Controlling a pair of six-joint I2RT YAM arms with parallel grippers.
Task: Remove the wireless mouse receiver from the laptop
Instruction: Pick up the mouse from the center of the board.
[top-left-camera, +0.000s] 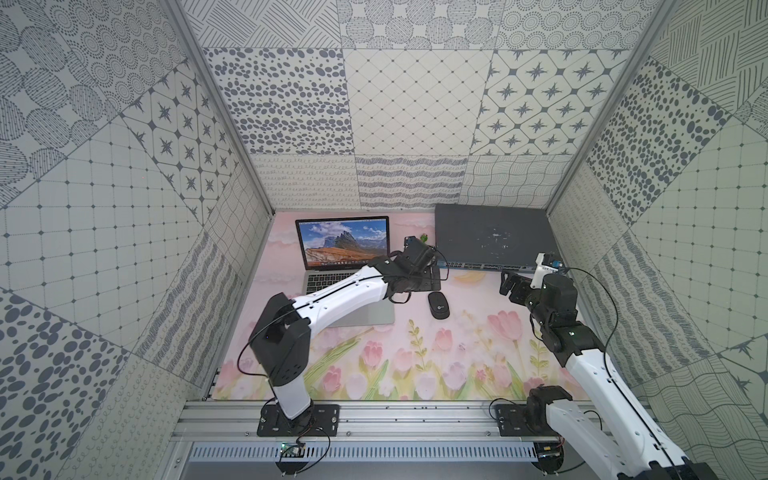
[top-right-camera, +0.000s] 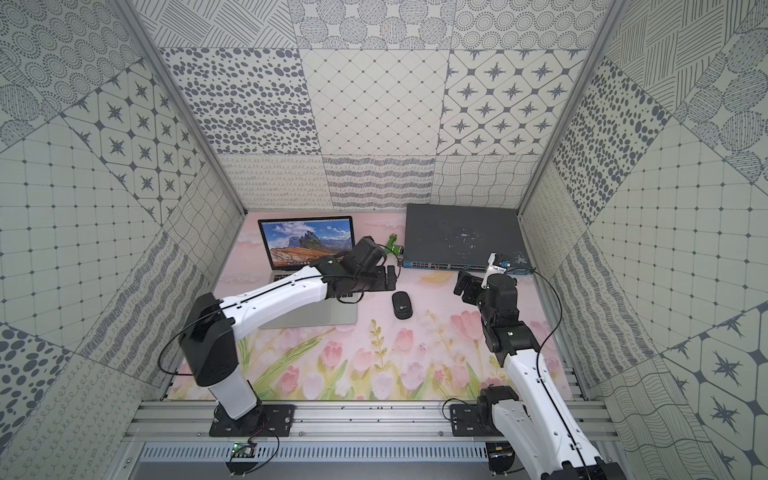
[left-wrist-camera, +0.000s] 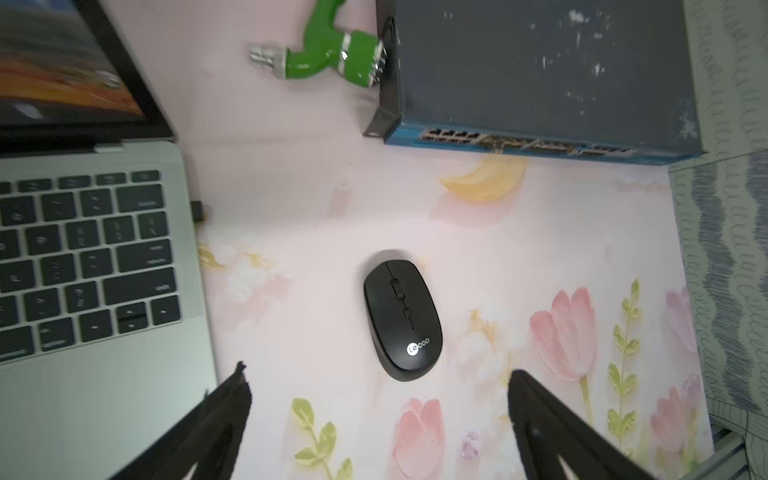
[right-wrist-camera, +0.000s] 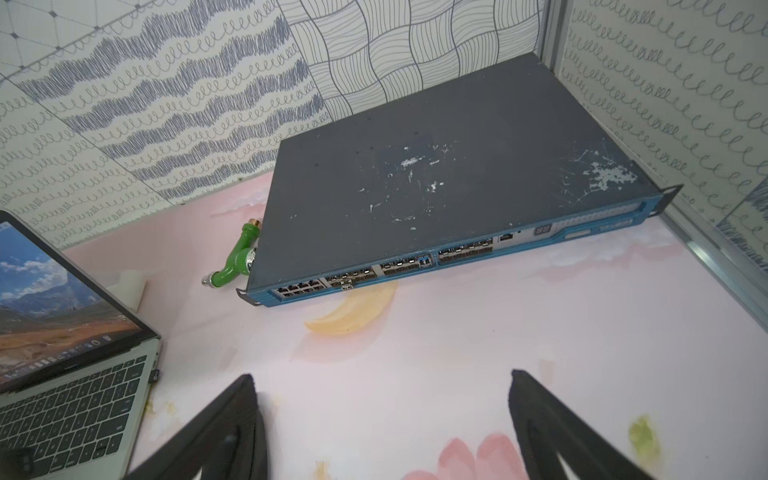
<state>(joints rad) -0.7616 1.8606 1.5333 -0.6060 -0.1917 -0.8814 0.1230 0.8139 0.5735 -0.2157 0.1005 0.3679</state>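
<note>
The laptop (top-left-camera: 345, 245) sits open at the left, with the wireless mouse receiver (left-wrist-camera: 200, 210) plugged into its right edge beside the keyboard. The left fingers (left-wrist-camera: 232, 399) hang wide and empty by that edge, near the black mouse (left-wrist-camera: 402, 316). The right fingers (right-wrist-camera: 245, 411), also spread wide, hold nothing in front of the network switch (right-wrist-camera: 436, 166).

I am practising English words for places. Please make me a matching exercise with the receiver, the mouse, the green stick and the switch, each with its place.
Things:
1 receiver
2 mouse
3 green stick
4 switch

Places:
a in the back corner, by the walls
b plugged into the laptop's side
c alone on the mat
d close beside the switch's side

Pairs: 1-b, 2-c, 3-d, 4-a
</note>
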